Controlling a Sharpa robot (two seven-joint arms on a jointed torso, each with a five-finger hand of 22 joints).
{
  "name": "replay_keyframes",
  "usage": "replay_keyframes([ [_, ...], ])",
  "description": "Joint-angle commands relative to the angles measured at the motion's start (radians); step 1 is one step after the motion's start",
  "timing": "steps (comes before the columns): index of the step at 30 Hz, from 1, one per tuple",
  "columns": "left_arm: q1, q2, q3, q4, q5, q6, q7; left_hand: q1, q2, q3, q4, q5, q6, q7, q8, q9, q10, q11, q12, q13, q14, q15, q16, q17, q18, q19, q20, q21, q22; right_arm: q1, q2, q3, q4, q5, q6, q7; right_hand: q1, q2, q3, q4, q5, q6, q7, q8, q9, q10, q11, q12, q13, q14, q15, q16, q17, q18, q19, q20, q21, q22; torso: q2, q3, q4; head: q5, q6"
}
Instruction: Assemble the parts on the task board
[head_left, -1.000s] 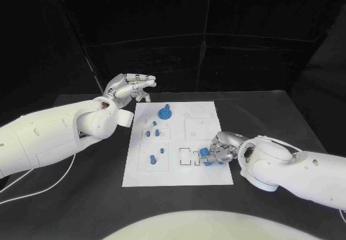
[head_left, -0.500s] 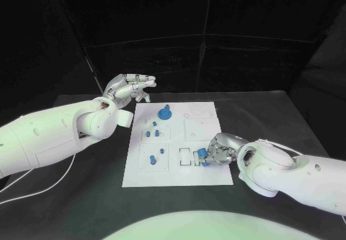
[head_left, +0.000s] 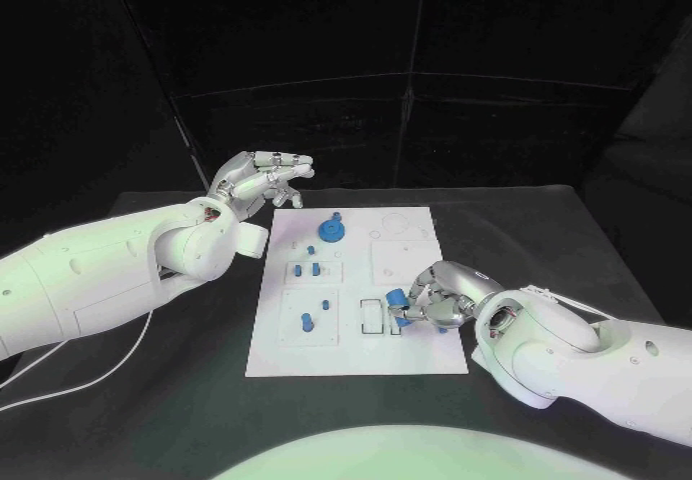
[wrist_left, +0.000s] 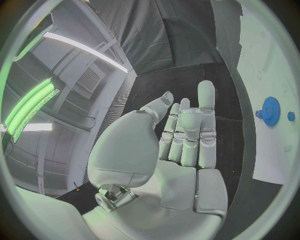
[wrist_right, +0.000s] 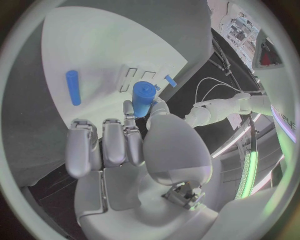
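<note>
The white task board (head_left: 418, 345) lies in the middle of the black table. My right hand (head_left: 437, 298) hovers over the board's near right part and pinches a blue cylindrical part (wrist_right: 144, 98) between thumb and a finger, by the rectangular slots (head_left: 372, 313). The same part (head_left: 397, 301) shows blue at the fingertips from the head. My left hand (head_left: 263, 176) is raised beyond the board's far left corner, fingers together, holding nothing. A blue gear (head_left: 332, 231) stands at the board's far middle; small blue parts (head_left: 304, 270) and another (head_left: 307, 321) lie on the left half.
A blue rod (wrist_right: 73, 87) lies on the board near my right hand. The blue gear (wrist_left: 270, 110) is beside my left hand (wrist_left: 181, 145). A white cable (head_left: 87, 365) runs over the table at the near left.
My right hand has shifted left and slightly farther along the board with the blue part, now over the slots. The left hand has not moved.
</note>
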Motion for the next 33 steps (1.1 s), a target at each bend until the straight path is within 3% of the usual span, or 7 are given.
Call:
replay_keyframes([
  [1, 0.002, 0.0, 0.0, 0.003, 0.002, 0.011, 0.008, 0.007, -0.001, 0.0, 0.004, 0.001, 0.004, -0.004, 0.005, 0.001, -0.002, -0.003, 0.003, 0.0, 0.002, 0.002, 0.004, 0.0, 0.007, 0.007, 0.0, -0.004, -0.001, 0.001, 0.013, 0.001, -0.005, 0.02, -0.004, 0.014, -0.009, 0.007, -0.008, 0.002, -0.006, 0.007, 0.001, -0.008, 0.002, 0.025, -0.009, 0.003, 0.131, 0.041, -0.006, -0.007, 0.001, -0.009, 0.024, -0.004, 0.003, 0.008, 0.001, -0.0008, -0.0003, 0.0, -0.001],
  [3, 0.002, 0.0, 0.0, 0.004, 0.002, 0.011, 0.007, 0.007, -0.001, 0.0, 0.004, 0.001, 0.004, -0.004, 0.005, 0.001, -0.003, -0.003, 0.004, 0.0, 0.002, 0.002, 0.004, 0.0, 0.007, 0.007, 0.0, -0.005, -0.001, 0.001, 0.031, 0.001, -0.016, 0.034, 0.036, 0.009, -0.026, 0.011, -0.023, 0.002, -0.05, 0.012, 0.0, -0.017, 0.004, 0.025, -0.009, 0.001, 0.131, 0.042, -0.006, -0.008, 0.002, -0.009, 0.023, -0.004, 0.004, 0.009, 0.001, -0.0017, -0.0007, 0.003, 0.0],
  [6, 0.002, 0.0, 0.0, 0.004, 0.002, 0.011, 0.007, 0.007, -0.002, -0.001, 0.005, 0.001, 0.003, -0.003, 0.005, 0.001, -0.003, -0.003, 0.004, 0.0, 0.002, 0.002, 0.004, 0.0, 0.007, 0.007, 0.0, -0.005, -0.001, 0.001, 0.048, 0.001, -0.026, 0.042, 0.062, 0.004, -0.035, 0.014, -0.032, 0.002, -0.08, 0.016, 0.0, -0.022, 0.006, 0.027, -0.01, 0.0, 0.133, 0.042, -0.006, -0.009, 0.003, -0.009, 0.023, -0.004, 0.004, 0.009, 0.001, -0.0011, -0.0005, 0.006, -0.001],
  [18, 0.002, 0.003, -0.001, 0.003, 0.002, 0.013, 0.005, 0.006, -0.003, -0.001, 0.005, 0.001, 0.003, -0.002, 0.005, 0.0, -0.004, -0.003, 0.004, 0.0, 0.002, 0.002, 0.005, 0.0, 0.007, 0.007, 0.0, -0.005, -0.001, 0.001, 0.104, 0.001, -0.08, 0.065, 0.08, -0.015, -0.049, 0.02, -0.045, 0.003, -0.103, 0.023, -0.002, -0.027, 0.01, 0.025, -0.011, -0.005, 0.13, 0.043, -0.007, -0.01, 0.005, -0.009, 0.022, -0.004, 0.003, 0.008, 0.001, 0.0001, 0.0009, 0.013, -0.001],
  [23, 0.002, 0.004, -0.001, 0.002, 0.002, 0.014, 0.005, 0.006, -0.003, -0.001, 0.005, 0.001, 0.003, -0.002, 0.005, 0.0, -0.004, -0.003, 0.004, 0.0, 0.002, 0.002, 0.005, 0.0, 0.007, 0.007, 0.0, -0.005, -0.001, 0.001, 0.115, 0.001, -0.093, 0.072, 0.078, -0.021, -0.055, 0.021, -0.051, 0.004, -0.112, 0.024, -0.002, -0.029, 0.012, 0.024, -0.011, -0.007, 0.128, 0.043, -0.007, -0.011, 0.005, -0.008, 0.021, -0.004, 0.003, 0.008, 0.001, -0.0001, -0.0032, 0.016, -0.001],
  [28, 0.002, 0.005, -0.002, 0.002, 0.002, 0.014, 0.004, 0.006, -0.003, -0.001, 0.005, 0.001, 0.002, -0.002, 0.005, 0.0, -0.005, -0.002, 0.005, 0.0, 0.002, 0.002, 0.005, 0.0, 0.007, 0.008, 0.0, -0.005, -0.002, 0.002, 0.125, 0.001, -0.102, 0.07, 0.079, -0.026, -0.054, 0.022, -0.051, 0.003, -0.114, 0.026, -0.003, -0.03, 0.012, 0.024, -0.011, -0.008, 0.127, 0.043, -0.007, -0.011, 0.005, -0.008, 0.021, -0.005, 0.002, 0.007, 0.001, -0.0006, -0.0026, 0.014, -0.001],
  [33, 0.002, 0.006, -0.002, 0.001, 0.002, 0.014, 0.004, 0.006, -0.003, -0.001, 0.005, 0.001, 0.002, -0.002, 0.005, 0.0, -0.005, -0.002, 0.005, 0.0, 0.002, 0.002, 0.005, 0.0, 0.007, 0.008, 0.0, -0.005, -0.002, 0.002, 0.133, 0.001, -0.104, 0.045, 0.09, -0.024, -0.027, 0.012, -0.056, -0.006, -0.135, 0.028, -0.003, -0.034, 0.017, 0.023, -0.012, -0.01, 0.128, 0.043, -0.008, -0.012, 0.007, -0.008, 0.02, -0.005, 0.001, 0.006, 0.002, -0.0002, -0.0019, 0.016, -0.003],
])
